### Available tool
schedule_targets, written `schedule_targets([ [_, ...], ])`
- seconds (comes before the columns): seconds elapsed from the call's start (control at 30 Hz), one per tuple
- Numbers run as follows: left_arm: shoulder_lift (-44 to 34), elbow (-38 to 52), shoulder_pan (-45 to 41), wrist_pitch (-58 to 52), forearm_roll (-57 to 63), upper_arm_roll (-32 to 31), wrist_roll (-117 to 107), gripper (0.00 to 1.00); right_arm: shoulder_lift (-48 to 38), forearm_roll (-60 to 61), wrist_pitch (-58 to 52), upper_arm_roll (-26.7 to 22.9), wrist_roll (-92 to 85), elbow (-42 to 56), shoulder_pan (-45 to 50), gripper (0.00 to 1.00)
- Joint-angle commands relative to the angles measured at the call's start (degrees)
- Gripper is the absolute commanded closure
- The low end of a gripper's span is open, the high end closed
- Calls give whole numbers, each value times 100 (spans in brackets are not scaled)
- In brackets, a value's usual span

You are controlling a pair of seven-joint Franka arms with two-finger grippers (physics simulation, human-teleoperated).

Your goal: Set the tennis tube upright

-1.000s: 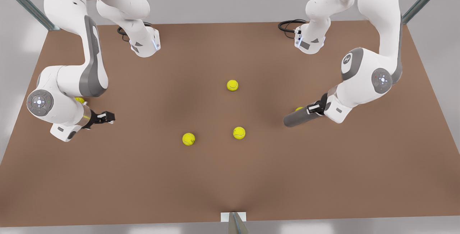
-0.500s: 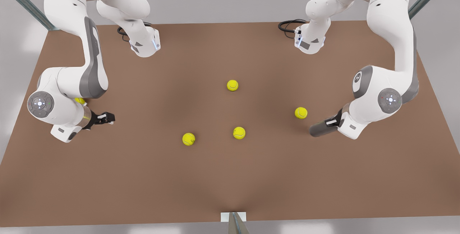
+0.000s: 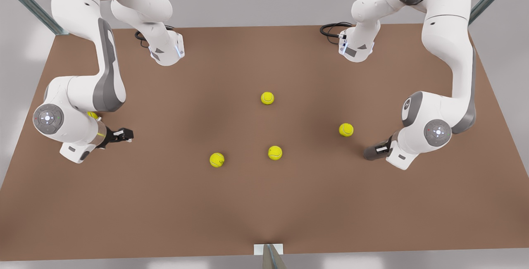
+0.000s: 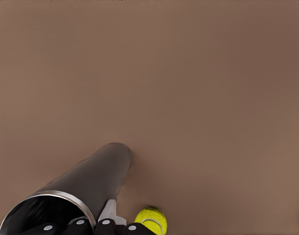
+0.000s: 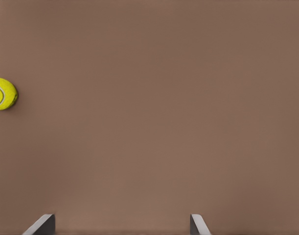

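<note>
Two grippers share the work here, and just one is busy. At about four o'clock on the brown bench [image 3: 264, 203] in the front view, the left gripper [image 3: 382, 149] clamps the tennis tube [image 3: 372, 153] near its open, pale-rimmed end; the left wrist view has the tennis tube's rim close under the camera, the grey body slanting away so that its far end meets the bench or hangs just above it, which of the two I cannot tell. One tennis ball [image 3: 346, 129] lies near the tube, toward eleven o'clock of it and apart from it. The right gripper [image 3: 122, 135] waits at about nine o'clock on the bench, empty, fingers spread apart with bare bench between them in its wrist view. Another ball [image 3: 91, 115] peeks out from behind that arm's wrist, and three more sit around mid-bench, well apart from either gripper. By my reading the task is roughly half done: the tube is caught and raised at its rim end, but it leans strongly. Left to do: swing it fully vertical, seat its closed end flat, then let go without toppling it.
</note>
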Motion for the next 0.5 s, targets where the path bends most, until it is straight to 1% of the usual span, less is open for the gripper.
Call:
schedule_targets([
  [0.0, 1, 4, 0, -1, 136, -1, 1, 79, 0, 0, 0, 0, 0, 0, -1, 0],
  [0.23, 124, 83, 0, -18, 136, -1, 18, 79, 17, 0, 53, 0, -9, -9, -45, 0],
  [0.27, 124, 83, 0, -18, 128, -1, 27, 66, 26, 0, 53, -9, -9, -9, -54, 0],
  [0.3, 159, 162, 0, -27, 136, -1, 36, 15, 26, 0, 53, 0, -18, -9, -54, 0],
  [0.33, 159, 171, 9, -27, 136, -1, 36, 0, 26, 0, 53, -9, -17, -9, -62, 0],
  [0.47, 159, 188, 0, -44, 128, -1, 27, 0, 26, 0, 53, 0, -9, -9, -62, 0],
])
